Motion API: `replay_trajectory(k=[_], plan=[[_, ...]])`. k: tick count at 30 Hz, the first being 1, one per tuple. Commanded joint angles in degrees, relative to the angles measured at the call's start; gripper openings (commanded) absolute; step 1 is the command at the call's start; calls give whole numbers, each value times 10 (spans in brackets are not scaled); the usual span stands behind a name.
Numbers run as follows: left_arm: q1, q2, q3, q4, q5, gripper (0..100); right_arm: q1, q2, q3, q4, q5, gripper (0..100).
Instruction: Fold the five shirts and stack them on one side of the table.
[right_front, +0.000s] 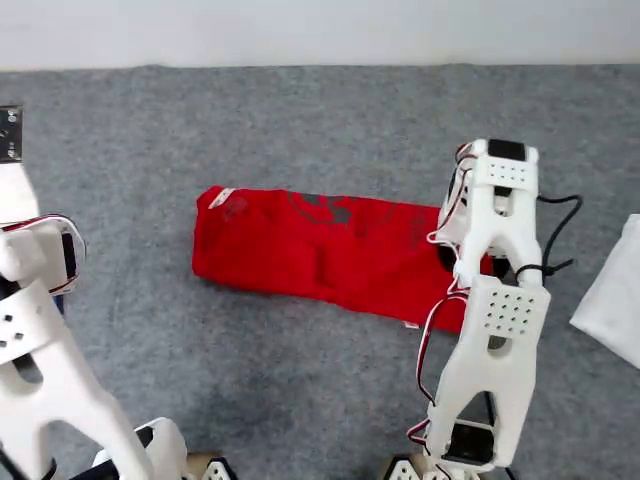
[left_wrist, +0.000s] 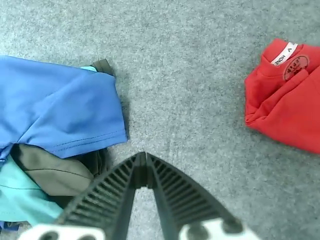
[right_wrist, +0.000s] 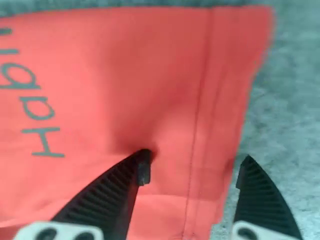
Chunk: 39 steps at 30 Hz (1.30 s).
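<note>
One red shirt (right_front: 320, 255) lies folded into a long band across the middle of the grey desk (right_front: 300, 120). Its collar end, with the label, points away from the right arm (right_front: 495, 290). That arm stands over the shirt's other end and covers part of it. Its jaws are spread wide at the shirt's hemmed edge and grip nothing. One fingertip (right_wrist: 142, 167) presses into the red cloth just inside the hem seam and makes a small dent. The other fingertip hangs past the shirt's edge, above bare grey desk.

The left arm (right_front: 40, 340) stands well apart from the red shirt, off its collar end. Its jaws are closed tip to tip with nothing between them. They hang over bare desk between the shirt's collar end and a loose pile of clothes. In that pile a blue shirt (left_wrist: 55, 107) lies on top, with a teal garment (left_wrist: 20, 200) and a dark olive one (left_wrist: 50, 172) under it.

Past the red shirt's hemmed end, beyond the right arm, a white cloth (right_front: 615, 295) lies apart from the shirt.
</note>
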Motion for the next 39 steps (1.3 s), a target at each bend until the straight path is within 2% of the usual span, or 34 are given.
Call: replay_trajectory(k=[1,4,9,11,17,23,34,39], plan=[[-5,-12,-1,12,4,8,-4,7,-7,0,-3,284],[-5,-12,-1,12,5,8,-10,15,-7,0,-2,240],[-5,-12,-1,12,5,8,-8,14,-7,1,-2,48],[-5,-12,-1,12,5,8,-7,9,-7,2,-2,12],[-5,-12,-1,12,5,8,27,-34,-7,13,-1,10],[-5,-12,-1,12,4,8,76,-106,-7,11,47,10],[-5,-12,-1,12,4,8,197,-126,-7,-29,195,9],[-5,-12,-1,12,4,8,214,-130,-7,-15,246,9]])
